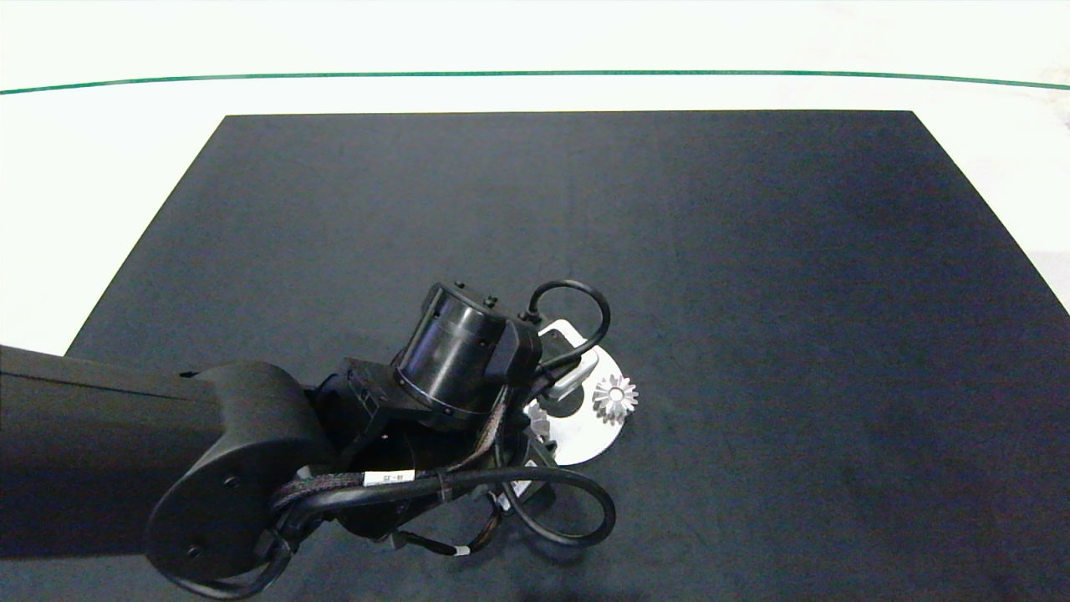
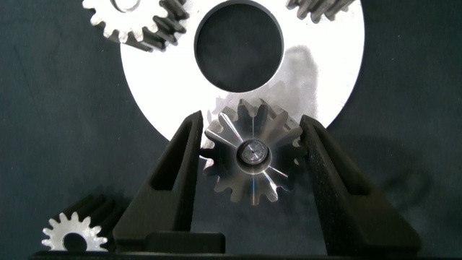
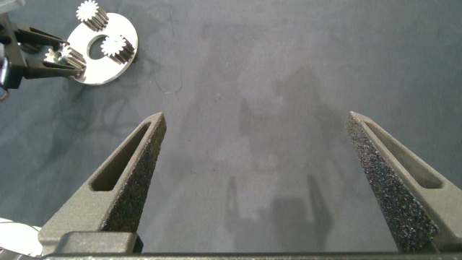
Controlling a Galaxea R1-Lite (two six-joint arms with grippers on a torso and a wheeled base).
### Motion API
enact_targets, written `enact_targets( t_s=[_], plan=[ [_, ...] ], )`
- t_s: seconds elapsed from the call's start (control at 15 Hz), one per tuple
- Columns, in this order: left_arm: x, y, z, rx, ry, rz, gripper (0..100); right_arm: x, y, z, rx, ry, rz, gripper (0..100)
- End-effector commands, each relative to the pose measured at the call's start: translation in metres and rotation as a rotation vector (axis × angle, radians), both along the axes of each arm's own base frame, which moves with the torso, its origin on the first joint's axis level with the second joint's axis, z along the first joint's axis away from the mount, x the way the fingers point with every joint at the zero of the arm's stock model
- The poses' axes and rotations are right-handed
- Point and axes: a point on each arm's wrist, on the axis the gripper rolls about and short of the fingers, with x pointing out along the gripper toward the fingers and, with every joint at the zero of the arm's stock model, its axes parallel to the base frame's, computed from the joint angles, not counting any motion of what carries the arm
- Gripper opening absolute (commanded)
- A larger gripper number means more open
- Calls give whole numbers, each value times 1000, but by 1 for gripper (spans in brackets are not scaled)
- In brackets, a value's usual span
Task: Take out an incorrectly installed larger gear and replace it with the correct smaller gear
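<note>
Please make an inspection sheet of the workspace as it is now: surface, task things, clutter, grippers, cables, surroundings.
Surface: dark mat on a white table.
Job's things: larger gear sits on a pin at the edge of the round silver plate; smaller gear lies on the mat beside the plate.
Clutter: two more gears on the plate.
Grippers: left gripper brackets the larger gear, contact unclear; right gripper open above bare mat.
Cables: black loops on the left arm.
Surroundings: green line across the table.

1. Three gears sit on one round silver plate (image 2: 317, 79): a star-toothed larger gear (image 2: 253, 155) and two others at its far rim.
2. One small straight-toothed gear (image 2: 74, 235) lies on the mat.
3. Two grippers.
</note>
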Motion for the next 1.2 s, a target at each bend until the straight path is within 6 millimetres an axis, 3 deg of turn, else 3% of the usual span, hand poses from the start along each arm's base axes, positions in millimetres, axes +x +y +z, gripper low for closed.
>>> enact_targets(
  t_s=[0.07, 0.4, 0.47, 1.2],
  plan=[
    [-3, 3, 2, -1, -3, 0, 31, 0, 0, 0, 0, 3, 4, 100],
    [-4, 2, 1, -4, 0, 1, 31, 0, 0, 0, 0, 5, 4, 100],
    [-3, 3, 1, -4, 0, 2, 100, 0, 0, 0, 0, 5, 4, 100],
    [-1, 3, -5, -1, 25, 21, 100, 0, 0, -1, 0, 5, 4, 100]
  ],
)
